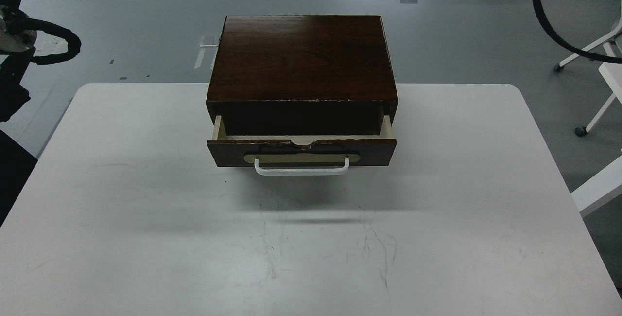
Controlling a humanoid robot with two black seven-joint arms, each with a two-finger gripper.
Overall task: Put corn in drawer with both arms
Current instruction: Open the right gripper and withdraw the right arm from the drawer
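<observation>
The dark brown wooden box (301, 56) stands at the back middle of the white table (146, 209). Its drawer (301, 151) is pulled out a short way, with a white bar handle (301, 167) on a beige plate and pale cream inner sides. The inside of the drawer is dark and the corn does not show anywhere. Only part of my left arm (19, 39) shows at the left edge, and only a cable and a bit of my right arm (559, 19) show at the top right. Neither gripper is in view.
Grey floor lies behind the table. White chair or stand legs (597, 107) are at the right edge. Faint scratches mark the table in front of the drawer.
</observation>
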